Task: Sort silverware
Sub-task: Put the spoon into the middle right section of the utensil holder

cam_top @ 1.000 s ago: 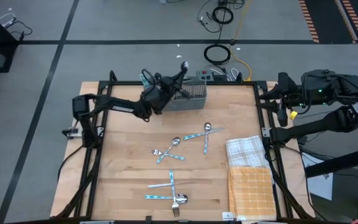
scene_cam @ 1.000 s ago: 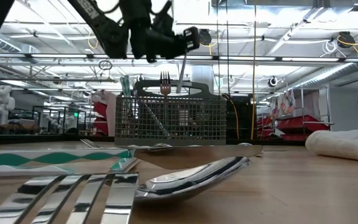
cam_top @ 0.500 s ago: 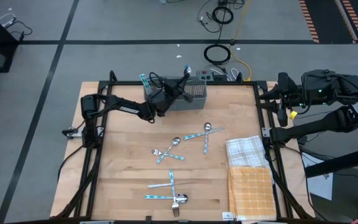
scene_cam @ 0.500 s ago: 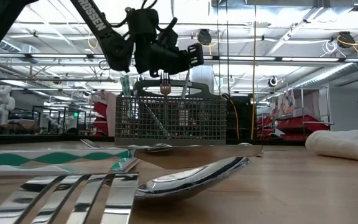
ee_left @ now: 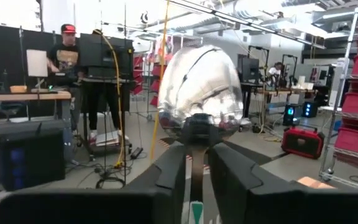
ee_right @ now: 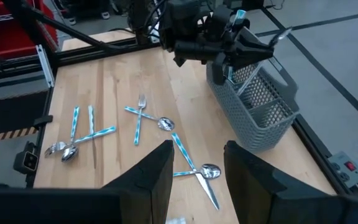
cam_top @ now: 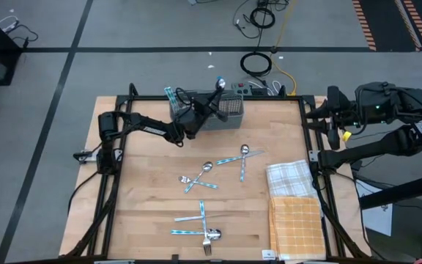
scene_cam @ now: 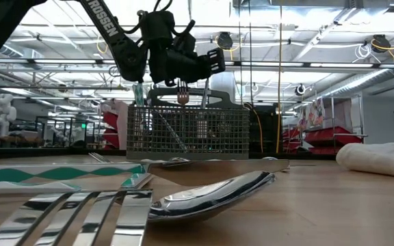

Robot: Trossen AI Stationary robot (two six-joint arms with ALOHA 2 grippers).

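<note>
Over the basket (cam_top: pixel 222 111) at the table's (cam_top: pixel 145 220) far edge, the left gripper (cam_top: pixel 209 105) is held with a spoon (ee_left: pixel 197 93) between its fingers (ee_left: pixel 166 177), bowl up; whether the jaws are clamped or loosening cannot be told; "TROSSEN", partly cut off, is read on the left arm (scene_cam: pixel 104 20); remaining silverware (cam_top: pixel 204 176) is scattered mid-table; right gripper (ee_right: pixel 194 168) is parked off the right edge, jaws apart, nothing held.

From my right wrist camera I saw the right gripper (ee_right: pixel 196 163) with its fingers apart, high above the wooden table (ee_right: pixel 114 81). The left gripper (ee_right: pixel 244 43) was over the grey mesh basket (ee_right: pixel 253 102). Blue-handled silverware (ee_right: pixel 138 121) lay scattered on the table.
</note>
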